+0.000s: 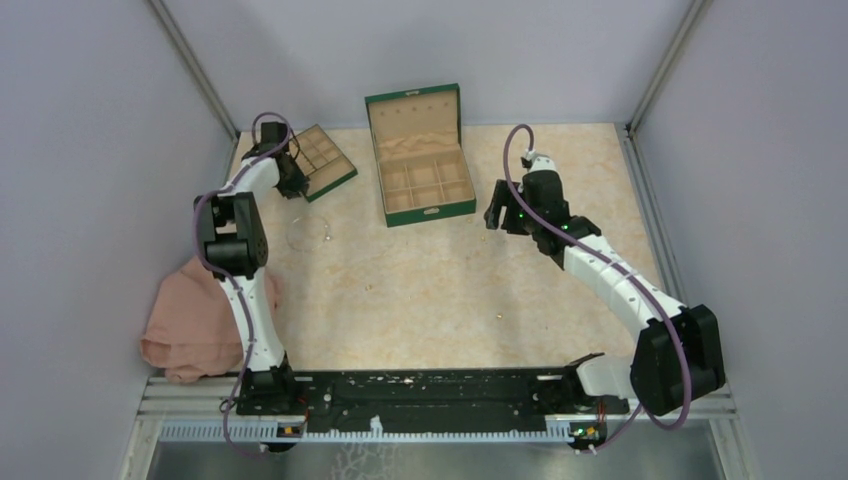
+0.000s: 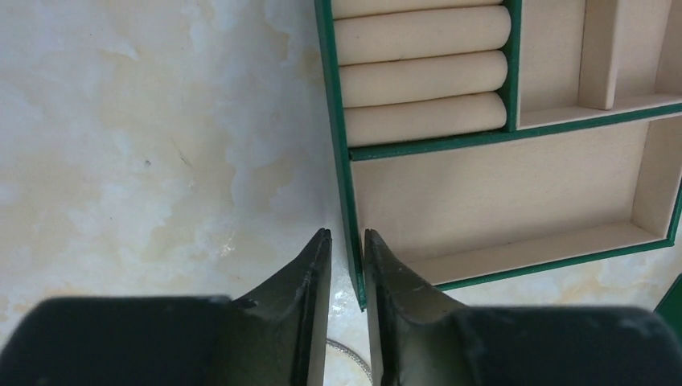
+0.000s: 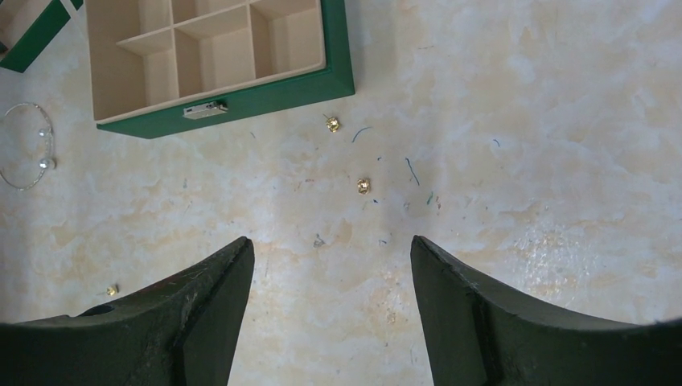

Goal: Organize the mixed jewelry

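The jewelry lies loose on the table. In the right wrist view I see two gold studs (image 3: 332, 124) (image 3: 363, 186), a tiny silvery piece (image 3: 318, 240), another gold speck (image 3: 112, 289) and a thin chain loop (image 3: 28, 149). The loop also shows in the top view (image 1: 308, 232). My right gripper (image 3: 330, 245) is open and empty well above the table, in front of the open green box (image 1: 432, 208). My left gripper (image 2: 346, 237) is nearly shut, its jaws astride the green left wall (image 2: 347, 201) of the flat divided tray (image 1: 338, 178). A bit of chain (image 2: 358, 359) lies under it.
The green box's lid (image 1: 413, 108) stands up at the back. The tray holds beige ring rolls (image 2: 422, 68) and bare compartments. A pink cloth (image 1: 195, 322) lies at the left front edge. Grey walls enclose the table on three sides.
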Available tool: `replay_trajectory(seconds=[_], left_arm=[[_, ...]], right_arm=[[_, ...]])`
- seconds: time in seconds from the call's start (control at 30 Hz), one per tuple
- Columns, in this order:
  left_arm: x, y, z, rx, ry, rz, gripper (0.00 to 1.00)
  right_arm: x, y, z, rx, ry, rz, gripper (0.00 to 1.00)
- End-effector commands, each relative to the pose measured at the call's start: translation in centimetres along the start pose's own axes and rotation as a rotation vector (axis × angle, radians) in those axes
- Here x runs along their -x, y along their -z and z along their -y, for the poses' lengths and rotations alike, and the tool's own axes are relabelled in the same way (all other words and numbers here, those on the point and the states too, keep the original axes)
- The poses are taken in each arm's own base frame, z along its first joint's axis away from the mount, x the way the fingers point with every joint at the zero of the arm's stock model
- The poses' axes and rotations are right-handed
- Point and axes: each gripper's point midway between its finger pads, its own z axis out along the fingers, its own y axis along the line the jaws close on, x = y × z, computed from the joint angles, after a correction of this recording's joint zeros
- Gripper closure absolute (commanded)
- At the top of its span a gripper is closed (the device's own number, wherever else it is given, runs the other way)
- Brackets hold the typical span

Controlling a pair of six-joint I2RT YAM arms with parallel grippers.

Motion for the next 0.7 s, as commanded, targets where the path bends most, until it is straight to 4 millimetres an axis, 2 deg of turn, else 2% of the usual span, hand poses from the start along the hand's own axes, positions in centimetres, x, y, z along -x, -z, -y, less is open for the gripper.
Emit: replay_trajectory(seconds=[0.0,0.03,0.13,0.23,0.47,0.57,0.67], left_arm=[[-0.5,-1.3,-0.2,0.014,-0.049,-0.01,0.76],[-0.6,-1.5,-0.4,0.019,-0.053,-0.014,0.77],[-0.6,-1.3,-0.6,0.028,-0.067,-0.013,0.89],[0.4,-0.3,-0.7,0.038,-0.075,0.015,1.0],[4.9,5.6,-0.9,0.06,-0.108,0.151,1.0],[5.6,8.3,-1.9,0.09,-0.113,0.175,1.0],[5.1,11.0,-2.7,0.099,-0.126,0.18,1.0]], right_arm=[[1.5,0.2,-0.8,0.028,-0.018,0.034,0.29],[1.4,0.2,-0.8,0.027,-0.019,0.031,0.29],[1.4,0.2,-0.8,0.027,-0.02,0.033,0.29],[1.3,0.1,-0.8,0.026,-0.019,0.029,0.3],[1.8,0.0,-1.2,0.036,-0.016,0.029,0.3],[1.9,0.0,-1.3,0.042,-0.013,0.034,0.3],[1.9,0.0,-1.3,0.044,-0.009,0.032,0.3]])
